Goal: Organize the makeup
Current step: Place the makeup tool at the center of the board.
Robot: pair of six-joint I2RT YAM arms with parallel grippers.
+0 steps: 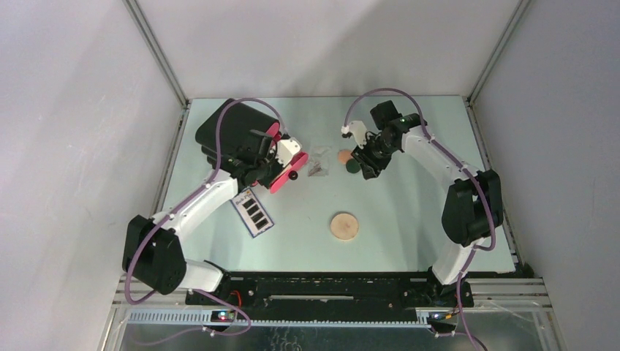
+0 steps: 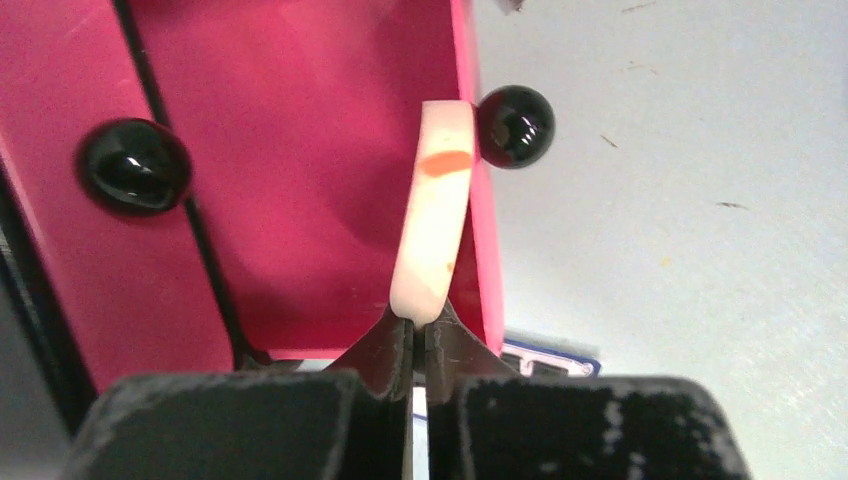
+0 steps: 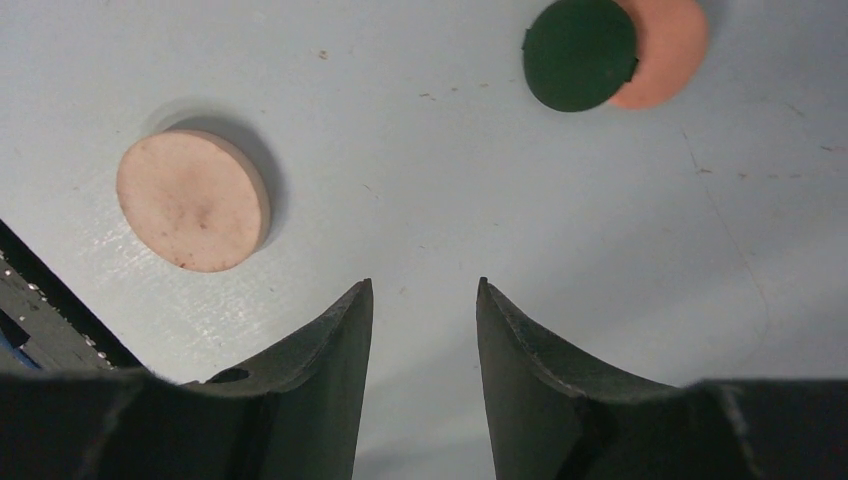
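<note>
My left gripper (image 1: 280, 170) is shut on a cream-tan round disc (image 2: 432, 230), held edge-on just inside the front wall of an open pink drawer (image 2: 300, 180). My right gripper (image 3: 424, 290) is open and empty above the table. It hovers near the dark-green round (image 3: 580, 52), which overlaps the peach round (image 3: 668, 45). The second tan disc (image 1: 344, 226) lies flat mid-table and shows in the right wrist view (image 3: 193, 200). The palette (image 1: 253, 213) lies by the left arm. The clear packet (image 1: 319, 161) lies between the grippers. I see no thin sticks.
The black box (image 1: 237, 131) with pink drawers stands at the back left, under the left arm. Two black drawer knobs (image 2: 514, 126) show close to the held disc. Grey walls close the table's back and sides.
</note>
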